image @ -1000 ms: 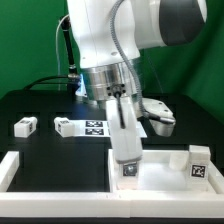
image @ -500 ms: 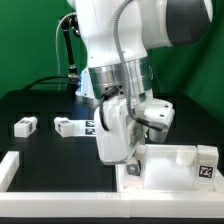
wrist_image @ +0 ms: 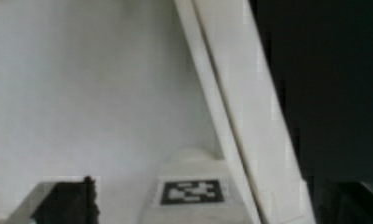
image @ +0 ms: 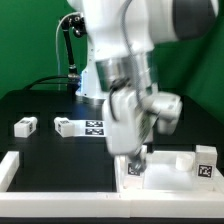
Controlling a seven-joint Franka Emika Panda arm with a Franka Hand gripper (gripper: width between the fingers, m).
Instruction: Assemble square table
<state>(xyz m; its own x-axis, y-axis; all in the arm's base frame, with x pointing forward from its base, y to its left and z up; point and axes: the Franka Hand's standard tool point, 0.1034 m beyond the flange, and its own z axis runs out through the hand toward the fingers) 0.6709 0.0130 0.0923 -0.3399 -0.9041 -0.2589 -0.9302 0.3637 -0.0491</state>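
Observation:
The square table's white panel point(image: 168, 172) lies at the front of the exterior view's right. My gripper point(image: 134, 160) lifts away from its near-left corner, by a tagged white leg. In the wrist view the panel point(wrist_image: 94, 100) fills most of the picture. The leg's tag point(wrist_image: 195, 190) sits between my two dark fingertips point(wrist_image: 67, 202), and my gripper point(wrist_image: 201, 205) has one finger over the panel and the other past its rim, over the black table. The jaws are open at the panel's corner. Two short white legs point(image: 26, 125) point(image: 66, 127) lie at the exterior view's left. Another tagged leg point(image: 203, 160) is by the panel's right end.
The marker board point(image: 95, 126) lies behind the arm at centre. Long white border bars point(image: 10, 168) run along the left and front of the black table. A green backdrop stands behind, with black cables at the back left.
My gripper has swung toward the exterior view's right and turned, and the panel's left corner has shifted right with it. The legs at the left have not moved.

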